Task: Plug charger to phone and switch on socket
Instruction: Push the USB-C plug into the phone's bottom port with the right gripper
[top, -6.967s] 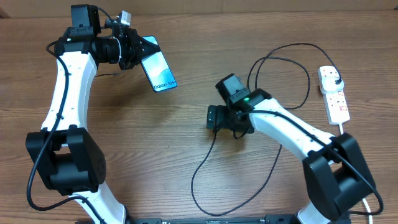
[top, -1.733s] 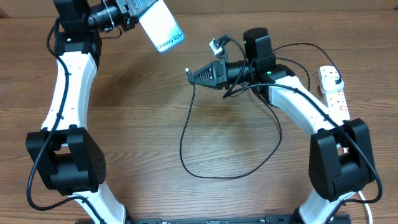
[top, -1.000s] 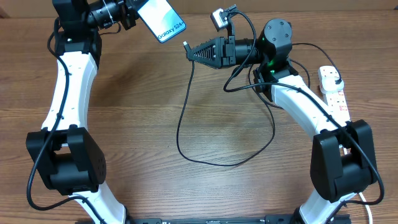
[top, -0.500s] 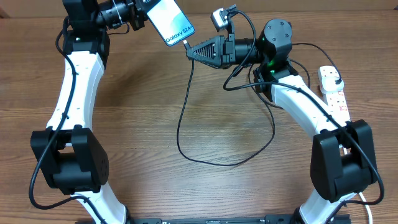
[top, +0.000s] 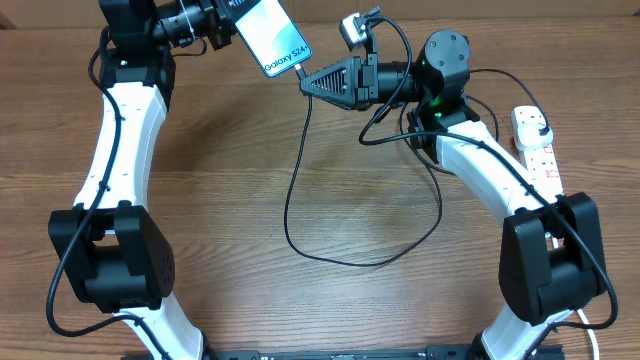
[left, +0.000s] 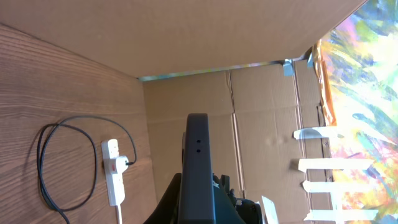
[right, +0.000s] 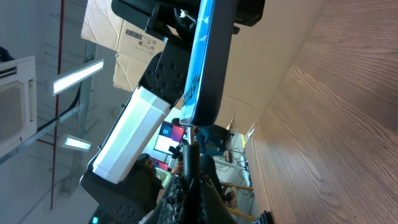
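My left gripper (top: 228, 20) is shut on the phone (top: 270, 35), held in the air at the back of the table with its light blue screen up and the "Galaxy" end toward the right arm. My right gripper (top: 306, 82) is shut on the charger's connector tip (top: 300, 70), which meets the phone's lower end; whether it is seated in the port I cannot tell. The black charger cable (top: 292, 200) hangs down and loops over the table. In the right wrist view the phone (right: 202, 62) stands edge-on just above the connector (right: 189, 155). The socket (top: 537, 150) lies far right.
A white plug (top: 541, 128) sits in the socket's far outlet, and red-marked switches (top: 546, 165) show along the strip. The left wrist view shows the socket (left: 114, 171), a cable loop (left: 62, 162) and cardboard walls (left: 261, 93) behind the table.
Over the last second the left arm carried the phone rightward until its lower end reached the connector tip. The right arm and the cable loop have stayed still.
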